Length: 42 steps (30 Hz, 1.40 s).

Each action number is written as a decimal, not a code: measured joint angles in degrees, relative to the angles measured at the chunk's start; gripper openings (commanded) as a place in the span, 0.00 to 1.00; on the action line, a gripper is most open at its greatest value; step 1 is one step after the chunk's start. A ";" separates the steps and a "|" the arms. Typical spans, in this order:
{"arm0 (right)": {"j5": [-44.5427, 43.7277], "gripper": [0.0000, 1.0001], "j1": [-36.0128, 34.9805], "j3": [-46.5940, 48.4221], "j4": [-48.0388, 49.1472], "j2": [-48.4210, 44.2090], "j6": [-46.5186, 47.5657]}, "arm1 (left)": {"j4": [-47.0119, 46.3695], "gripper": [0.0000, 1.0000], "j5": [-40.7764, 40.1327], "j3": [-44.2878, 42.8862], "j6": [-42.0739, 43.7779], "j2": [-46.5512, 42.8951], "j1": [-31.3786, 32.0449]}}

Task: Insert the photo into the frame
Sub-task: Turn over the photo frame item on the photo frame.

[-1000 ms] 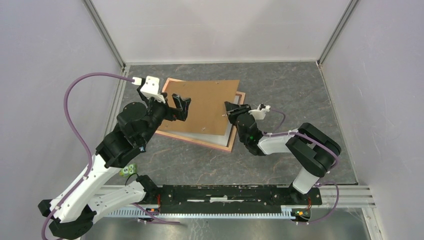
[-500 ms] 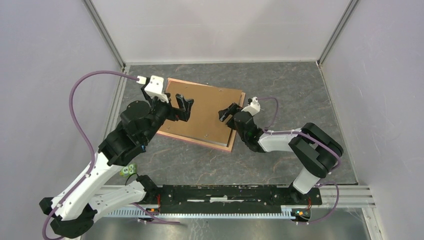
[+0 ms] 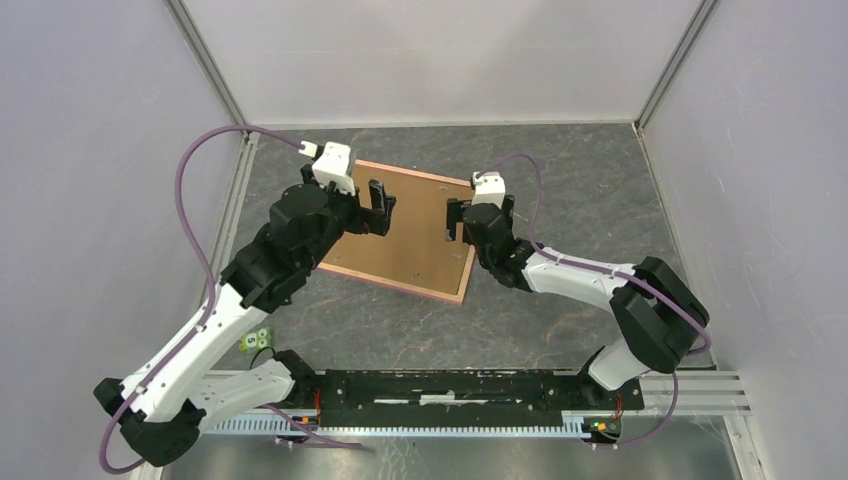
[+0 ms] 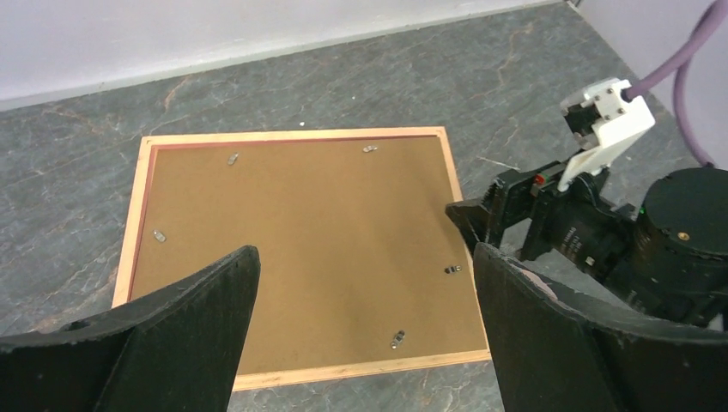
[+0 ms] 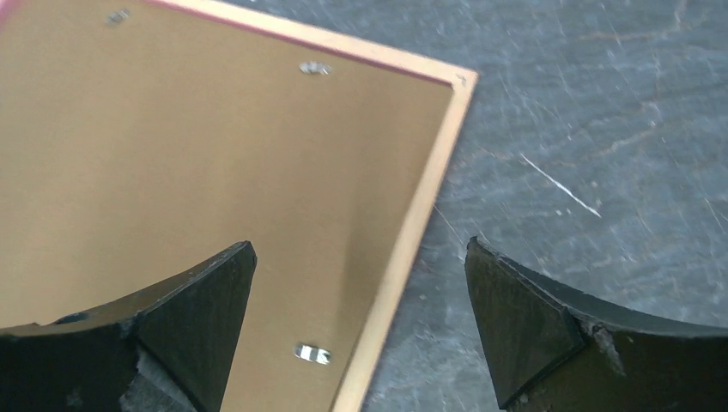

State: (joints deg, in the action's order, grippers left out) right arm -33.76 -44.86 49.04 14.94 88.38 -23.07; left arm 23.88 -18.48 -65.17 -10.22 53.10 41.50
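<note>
The salmon-edged frame (image 3: pixel 395 283) lies flat and face down on the grey table, at a slight slant. A brown backing board (image 3: pixel 410 230) fills it, with small metal clips (image 5: pixel 312 353) around its rim. The photo is hidden in every view. My left gripper (image 3: pixel 372 207) hovers open over the frame's far left part, and in its wrist view the board (image 4: pixel 300 240) and pale frame edge (image 4: pixel 343 371) lie below the left gripper (image 4: pixel 365 253). My right gripper (image 3: pixel 455 220) is open above the frame's right edge (image 5: pixel 429 189), which runs under the right gripper (image 5: pixel 360 249), holding nothing.
White enclosure walls stand close on three sides of the grey stone-patterned table (image 3: pixel 560 170). A small green tag (image 3: pixel 257 340) sits by the left arm. A black rail (image 3: pixel 450 385) with the arm bases runs along the near edge.
The board was tilted up with my right gripper shut on its right edge; it now lies flat in the frame. The right gripper has opened. The left gripper moved right.
</note>
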 measured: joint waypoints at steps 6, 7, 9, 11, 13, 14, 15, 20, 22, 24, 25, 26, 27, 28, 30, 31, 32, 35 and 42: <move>-0.37 0.87 1.29 -2.45 -3.82 0.07 -5.84 | 0.02 1.00 1.03 0.00 -0.02 3.85 -2.19; 0.17 0.85 1.62 -3.34 -3.58 0.07 -6.80 | 0.04 1.00 1.09 0.00 -0.02 4.48 -2.34; 2.86 0.83 2.78 -6.67 -1.31 -0.28 -8.83 | 0.07 1.00 1.38 0.00 -0.02 5.73 -2.80; 5.86 0.84 4.55 -10.58 1.55 -1.03 -10.34 | 0.11 1.00 2.34 0.00 -0.09 7.28 -3.72; 9.46 0.85 6.95 -14.16 4.35 -1.46 -11.21 | 0.13 1.00 3.50 0.00 -0.90 9.03 -5.49; 11.50 0.85 8.26 -15.21 5.27 -1.44 -11.37 | 0.17 1.00 4.15 -0.02 -1.53 10.03 -6.84; 13.75 0.86 9.66 -15.89 6.01 -1.33 -11.45 | 0.24 1.00 4.94 -0.02 -2.19 11.08 -8.52; 23.63 0.88 13.79 -16.37 11.65 -1.20 -11.54 | -0.02 1.00 8.63 -0.04 -6.21 17.22 -19.76; 27.91 0.90 14.64 -16.76 14.71 -0.85 -11.39 | 0.04 1.00 10.43 -0.63 -8.07 20.87 -24.02; 31.95 0.91 15.41 -17.03 16.96 0.00 -11.13 | -0.20 1.00 12.70 -1.99 -10.32 25.88 -28.52; 34.03 0.91 15.76 -17.03 17.81 0.70 -10.91 | -0.68 1.00 14.10 -2.54 -11.74 28.48 -30.73; 35.82 0.92 16.06 -17.03 18.40 1.46 -10.60 | -1.29 1.00 15.80 -2.82 -13.29 31.19 -33.20; 37.75 0.92 16.39 -17.03 18.64 2.23 -10.16 | -1.99 1.00 17.29 -2.86 -14.80 33.64 -35.74; 38.95 0.92 16.57 -17.03 18.69 2.78 -9.94 | -2.56 1.00 18.58 -2.84 -15.93 35.89 -38.51; 41.38 0.92 17.07 -17.03 18.58 3.76 -9.44 | -4.15 1.00 20.50 -2.82 -17.38 39.63 -43.67; 42.29 0.92 17.35 -17.03 18.49 3.96 -9.31 | -5.11 1.00 21.68 -2.82 -17.62 41.24 -46.14; 43.01 0.92 17.68 -17.03 18.49 3.98 -9.18 | -6.03 1.00 22.71 -2.82 -17.62 42.86 -48.74; 45.18 0.92 18.97 -17.03 18.91 3.98 -9.03 | -6.54 1.00 26.69 -4.33 -17.55 47.78 -54.75; 47.12 0.92 22.05 -18.78 20.68 3.41 -9.29 | -7.78 1.00 37.31 -7.21 -17.49 57.05 -56.26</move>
State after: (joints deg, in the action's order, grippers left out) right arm 13.37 -22.81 30.26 35.62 91.79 -32.36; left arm 16.10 18.83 -72.38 -27.70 110.15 -14.76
